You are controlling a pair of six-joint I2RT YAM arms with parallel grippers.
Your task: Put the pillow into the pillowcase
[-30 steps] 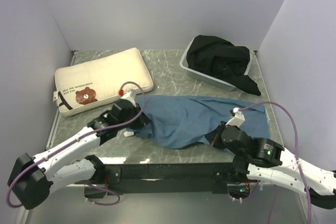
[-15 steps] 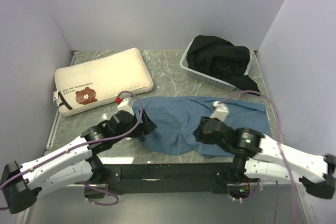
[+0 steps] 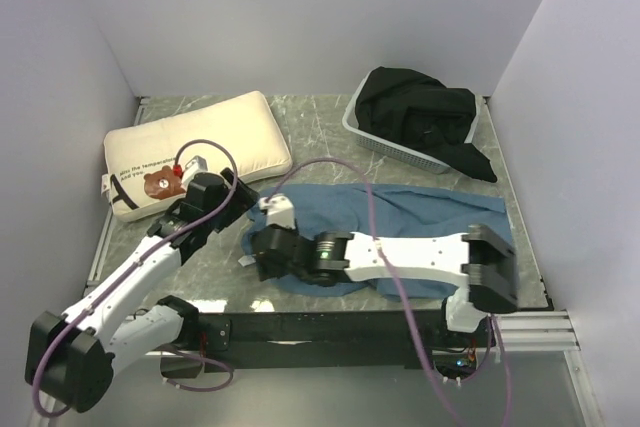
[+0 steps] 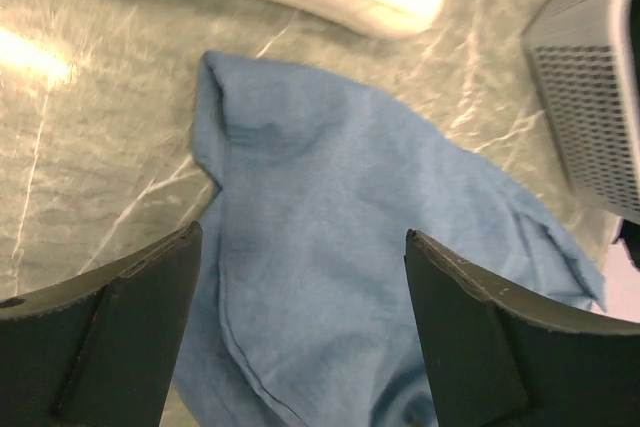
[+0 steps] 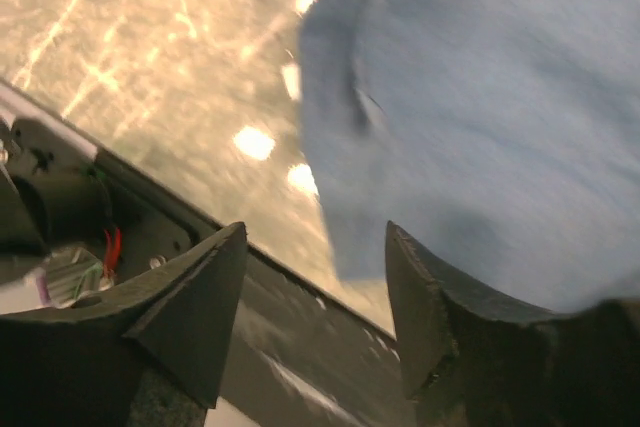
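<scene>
The grey-green marbled worktop [image 3: 330, 122] is filling the middle of the top view, with pale walls standing around it. The pillowcase [image 3: 400, 212], dusty blue and wrinkled, is lying flat on the worktop, spreading from the centre toward 3 o'clock, and its left end is lying broad just left of the centre. The pillow [image 3: 200, 142], cream-white with a small brown bear print, a line of black text and a black stripe, is resting at 10 o'clock, apart from the pillowcase and fully outside it. A grey basket [image 3: 362, 135] is sitting at 1 o'clock, and a black cloth [image 3: 420, 112] is filling it and hanging over its right rim. The right arm is reaching low across the near edge, from 5 o'clock toward 7 o'clock, and is covering the near part of the pillowcase. The left arm is rising from 8 o'clock toward the centre. The left pincer [image 4: 300, 247] is hovering above the left end of the pillowcase, close to the near right corner of the pillow; its jaws are standing wide apart and are holding nothing. The right pincer [image 5: 315, 237] is pointing down at the near left edge of the pillowcase, over the worktop's near border; its jaws are also standing apart, and no fabric is lying between them.
</scene>
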